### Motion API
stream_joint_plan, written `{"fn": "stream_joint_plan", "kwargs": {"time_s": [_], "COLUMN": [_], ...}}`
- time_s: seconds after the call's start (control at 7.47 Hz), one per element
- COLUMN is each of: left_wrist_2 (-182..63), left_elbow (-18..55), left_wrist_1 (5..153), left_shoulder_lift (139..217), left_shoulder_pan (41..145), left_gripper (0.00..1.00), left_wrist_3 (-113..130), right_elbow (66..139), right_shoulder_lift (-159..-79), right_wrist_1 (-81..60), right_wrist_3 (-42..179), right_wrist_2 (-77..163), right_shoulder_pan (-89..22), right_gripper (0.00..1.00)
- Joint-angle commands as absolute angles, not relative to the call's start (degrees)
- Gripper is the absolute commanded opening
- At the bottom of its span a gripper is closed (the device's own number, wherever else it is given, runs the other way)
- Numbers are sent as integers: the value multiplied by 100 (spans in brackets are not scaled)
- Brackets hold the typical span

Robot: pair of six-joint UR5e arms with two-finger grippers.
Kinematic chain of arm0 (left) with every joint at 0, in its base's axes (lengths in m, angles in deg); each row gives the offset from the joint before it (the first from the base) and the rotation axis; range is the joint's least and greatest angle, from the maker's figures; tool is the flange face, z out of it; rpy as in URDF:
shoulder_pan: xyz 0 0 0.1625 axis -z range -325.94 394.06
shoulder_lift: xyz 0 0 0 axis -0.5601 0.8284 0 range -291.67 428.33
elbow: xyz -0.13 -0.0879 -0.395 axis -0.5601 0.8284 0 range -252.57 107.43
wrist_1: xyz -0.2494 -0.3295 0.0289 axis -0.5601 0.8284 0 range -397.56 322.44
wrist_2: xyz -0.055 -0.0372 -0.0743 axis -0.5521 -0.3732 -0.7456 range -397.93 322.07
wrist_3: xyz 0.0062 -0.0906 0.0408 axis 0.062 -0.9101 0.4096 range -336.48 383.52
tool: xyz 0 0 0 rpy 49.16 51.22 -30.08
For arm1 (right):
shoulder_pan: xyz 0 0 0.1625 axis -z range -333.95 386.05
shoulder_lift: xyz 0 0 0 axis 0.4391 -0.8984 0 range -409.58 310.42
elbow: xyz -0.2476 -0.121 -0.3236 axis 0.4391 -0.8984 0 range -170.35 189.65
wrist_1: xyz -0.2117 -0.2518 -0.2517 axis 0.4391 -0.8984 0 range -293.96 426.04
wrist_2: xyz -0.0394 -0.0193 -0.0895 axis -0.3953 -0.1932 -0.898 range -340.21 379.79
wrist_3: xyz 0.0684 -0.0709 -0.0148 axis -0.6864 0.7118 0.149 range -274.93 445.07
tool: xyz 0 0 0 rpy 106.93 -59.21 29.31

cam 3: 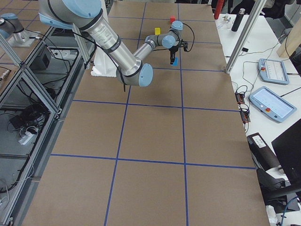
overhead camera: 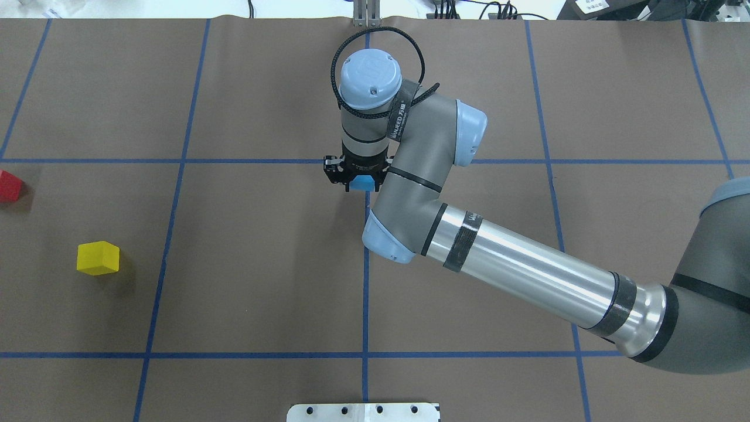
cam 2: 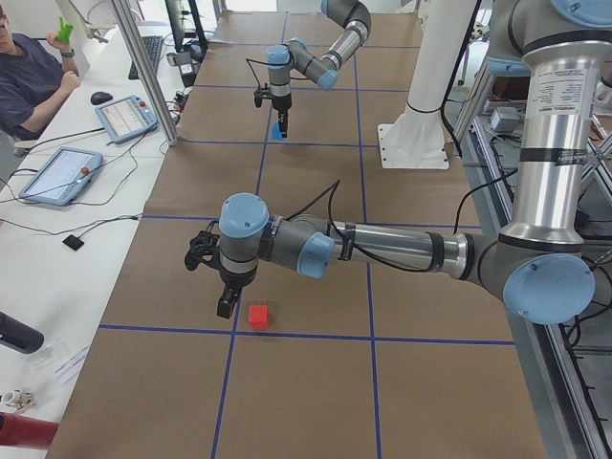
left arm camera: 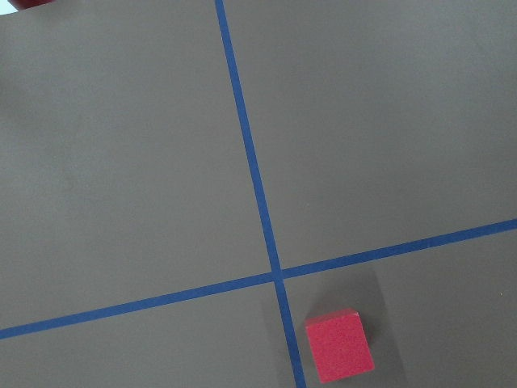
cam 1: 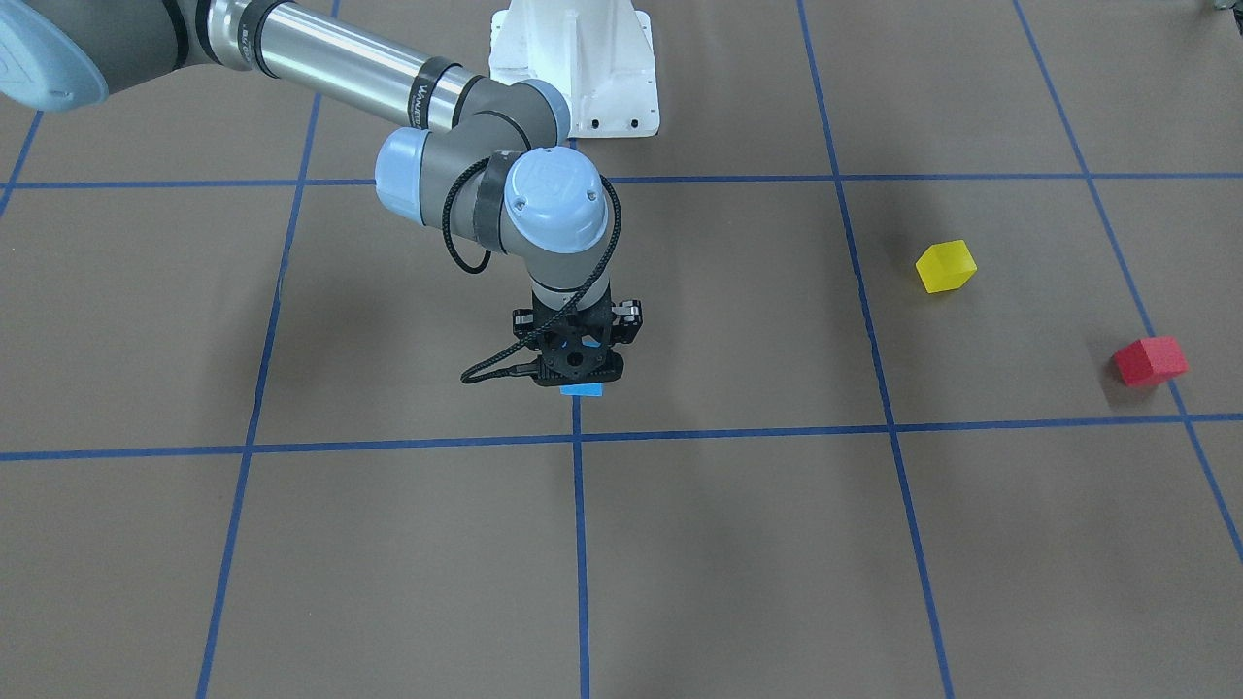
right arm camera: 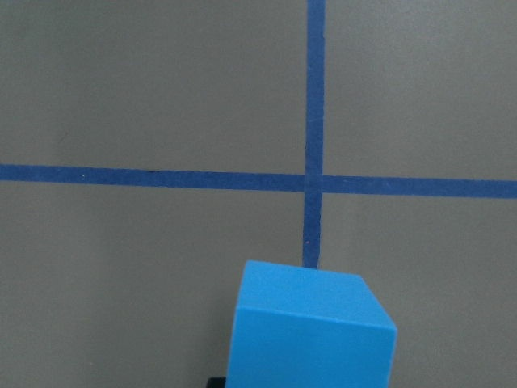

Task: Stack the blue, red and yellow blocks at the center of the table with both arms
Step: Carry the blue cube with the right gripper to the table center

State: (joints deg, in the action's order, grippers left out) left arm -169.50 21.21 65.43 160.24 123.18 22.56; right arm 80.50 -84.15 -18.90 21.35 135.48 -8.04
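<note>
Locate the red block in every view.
Front-facing: red block near right edge.
Overhead: red block at left edge.
Exterior left: red block lower centre.
Exterior right: red block at top, far end.
Left wrist: red block at bottom, right of middle.
Right wrist: not in it.
Landmark: yellow block, its neighbour in front-facing, overhead and exterior right.
</note>
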Motion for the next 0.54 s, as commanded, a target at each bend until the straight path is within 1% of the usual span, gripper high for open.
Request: {"fn": "stream_joint_plan", "kwargs": {"time_s": [0.0, 0.27, 0.4], "left_wrist_2": [-16950, -16950, -16950], "left_elbow": [2104, 2104, 2104], "left_wrist_1": [6545, 6545, 6545], "left_shoulder_lift": [16036, 16036, 16036], "left_shoulder_pan": [12318, 12310, 12309], "left_gripper": [100, 100, 100], "left_wrist_3": [2256, 2256, 2256], "right_elbow": [7988, 7988, 7988], "right_shoulder_lift": [-8474, -8544, -8553], "right_wrist_1": [-1860, -1799, -1755], "right_wrist_3": [2109, 2056, 2030], "right_wrist_2": [13476, 13432, 13432], "right_shoulder_pan": [-700, -604, -586], "right_gripper": [0, 0, 26]}}
